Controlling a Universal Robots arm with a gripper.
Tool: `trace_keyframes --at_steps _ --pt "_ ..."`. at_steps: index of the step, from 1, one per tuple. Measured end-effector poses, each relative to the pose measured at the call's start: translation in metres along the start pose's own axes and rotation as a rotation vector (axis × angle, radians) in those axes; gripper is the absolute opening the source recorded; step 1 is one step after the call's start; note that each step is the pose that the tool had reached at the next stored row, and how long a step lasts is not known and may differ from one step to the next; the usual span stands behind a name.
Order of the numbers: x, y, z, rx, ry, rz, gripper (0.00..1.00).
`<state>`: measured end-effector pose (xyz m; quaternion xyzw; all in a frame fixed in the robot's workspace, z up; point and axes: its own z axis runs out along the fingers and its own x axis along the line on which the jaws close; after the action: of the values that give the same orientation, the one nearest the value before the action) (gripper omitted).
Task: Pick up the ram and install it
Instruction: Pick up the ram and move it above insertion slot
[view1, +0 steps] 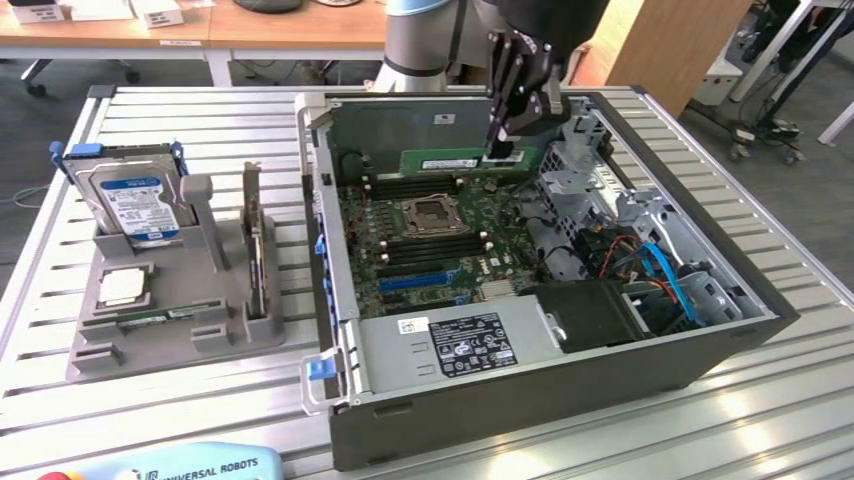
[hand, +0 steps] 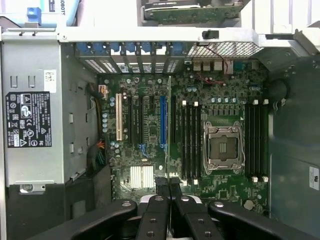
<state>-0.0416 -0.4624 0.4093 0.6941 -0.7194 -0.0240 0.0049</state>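
The ram (view1: 447, 161) is a long narrow green stick, held level over the back of the open computer case (view1: 534, 400). My gripper (view1: 502, 152) comes down from above and is shut on the stick near its end on the exterior view's right. In the wrist view the ram (hand: 170, 130) shows edge-on as a thin line running out from between my fingers (hand: 156, 216). It hangs over the motherboard (hand: 150, 130), just beside the black memory slots (hand: 190, 140) next to the CPU socket (hand: 222, 147). A second bank of slots (hand: 255, 140) lies on the socket's other side.
On the exterior view's left, a grey holder (view1: 94, 350) carries a hard drive with a blue label (view1: 134, 200), an upright expansion card (view1: 251, 230), a CPU chip (view1: 123, 285) and a small green board (view1: 167, 318). The power supply (view1: 454, 345) and blue cables (view1: 667, 280) fill the case's near end.
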Motion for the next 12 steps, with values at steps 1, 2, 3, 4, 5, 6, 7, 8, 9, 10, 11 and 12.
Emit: trace_keyframes --at_steps 1,2,3,4,5,6,7,8,9,10,11,12 --pt "-0.002 0.0001 0.0004 0.0 -0.0001 0.001 0.11" --pt "-0.004 0.0001 0.0008 0.0 -0.0001 0.002 0.11" --pt "-0.006 0.0002 0.0013 0.0001 -0.0001 0.002 0.11" --pt "-0.008 0.0002 0.0016 0.0001 -0.0002 0.003 0.11" --pt "-0.01 0.0003 0.002 0.0001 -0.0002 0.004 0.11" --pt "-0.012 0.0004 0.0023 0.0001 -0.0002 0.004 0.11" --pt "-0.014 0.0004 0.0027 0.0002 -0.0002 0.005 0.11" --pt "-0.015 0.0004 0.003 0.0001 -0.0001 0.005 0.11" --pt "-0.017 0.0005 0.0033 0.0 -0.0002 0.005 0.11" --pt "-0.019 0.0006 0.004 0.0001 -0.0003 0.005 0.11" --pt "-0.02 0.0005 0.0041 0.0001 -0.0002 0.005 0.11" --pt "-0.02 0.0005 0.0042 0.0 -0.0002 0.004 0.11"
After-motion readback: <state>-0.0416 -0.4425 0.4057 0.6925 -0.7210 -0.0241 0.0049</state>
